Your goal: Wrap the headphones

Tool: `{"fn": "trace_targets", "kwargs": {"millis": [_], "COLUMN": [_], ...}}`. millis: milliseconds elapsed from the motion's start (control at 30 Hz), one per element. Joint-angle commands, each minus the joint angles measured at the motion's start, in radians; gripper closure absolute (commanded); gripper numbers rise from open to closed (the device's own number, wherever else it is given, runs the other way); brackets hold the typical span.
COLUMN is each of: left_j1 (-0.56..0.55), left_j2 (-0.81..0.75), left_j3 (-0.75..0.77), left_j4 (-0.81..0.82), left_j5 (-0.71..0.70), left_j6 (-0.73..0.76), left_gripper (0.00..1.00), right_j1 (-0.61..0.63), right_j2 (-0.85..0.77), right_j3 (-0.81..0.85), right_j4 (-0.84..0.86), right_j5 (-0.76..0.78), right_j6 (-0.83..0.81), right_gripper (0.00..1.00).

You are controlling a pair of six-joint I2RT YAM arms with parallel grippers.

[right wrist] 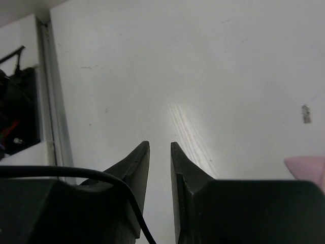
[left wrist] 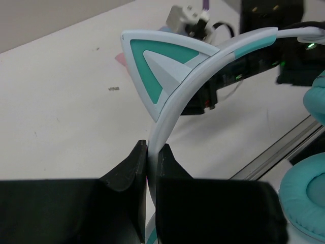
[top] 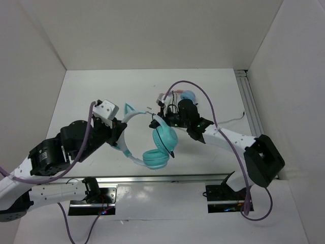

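Observation:
The teal headphones (top: 163, 137) hang above the table, both ear cups near the middle and the pale headband (top: 128, 152) curving to the left. My left gripper (top: 121, 133) is shut on the headband, just below a cat ear (top: 130, 108). In the left wrist view the band (left wrist: 203, 66) runs up from between the jaws of the left gripper (left wrist: 152, 145), past the cat ear (left wrist: 162, 61). My right gripper (top: 158, 117) is by the upper ear cup. In its wrist view the right gripper (right wrist: 160, 145) is narrowly open with nothing between the tips. The thin black cable (right wrist: 76, 173) drapes over its left finger.
A second pair with a pink band and a light blue ear cup (top: 189, 95) lies behind my right wrist; a pink corner (right wrist: 307, 165) shows in the right wrist view. A metal rail (top: 177, 178) runs along the near edge and another rail (top: 251, 101) along the right side.

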Motion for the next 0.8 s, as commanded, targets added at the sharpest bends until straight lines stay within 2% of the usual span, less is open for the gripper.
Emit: {"fn": "trace_targets", "kwargs": {"millis": [0,67,267,300,367,400,500,533,567,700,767], "left_j1": [-0.006,-0.006,-0.006,-0.006,-0.006,-0.006,-0.006,-0.006,-0.006,-0.006,-0.006], "left_j2": [-0.02,-0.02,-0.008,0.006,0.035,0.044,0.066,0.066,0.066,0.066,0.055], "left_j3": [0.071,0.094,0.149,0.16,0.191,0.191,0.205,0.205,0.205,0.183,0.174], "left_j4": [0.167,0.167,0.167,0.155,0.138,0.138,0.115,0.115,0.115,0.099,0.09], "left_j5": [-0.019,-0.049,-0.282,-0.334,-0.396,-0.44,-0.482,-0.493,-0.508,-0.542,-0.551], "left_j6": [-0.099,-0.138,-0.252,-0.267,-0.313,-0.324,-0.356,-0.365,-0.387,-0.413,-0.433], "left_gripper": [1.0,1.0,1.0,1.0,1.0,1.0,1.0,1.0,1.0,1.0,1.0], "right_j1": [-0.032,-0.046,-0.068,-0.068,-0.068,-0.068,-0.068,-0.068,-0.068,-0.033,-0.017], "right_j2": [0.087,0.158,0.31,0.354,0.391,0.423,0.494,0.514,0.531,0.603,0.626], "right_j3": [0.047,0.047,-0.008,-0.025,-0.047,-0.074,-0.098,-0.098,-0.098,-0.098,-0.084], "right_j4": [0.304,0.378,0.576,0.626,0.675,0.705,0.844,0.872,0.872,0.953,0.978], "right_j5": [-0.227,-0.286,-0.329,-0.341,-0.352,-0.352,-0.352,-0.352,-0.362,-0.352,-0.352], "right_j6": [0.144,0.19,0.301,0.311,0.354,0.368,0.436,0.449,0.469,0.505,0.529], "right_gripper": [0.68,0.67,0.67,0.71,0.71,0.73,0.91,0.94,0.94,0.8,0.8]}}
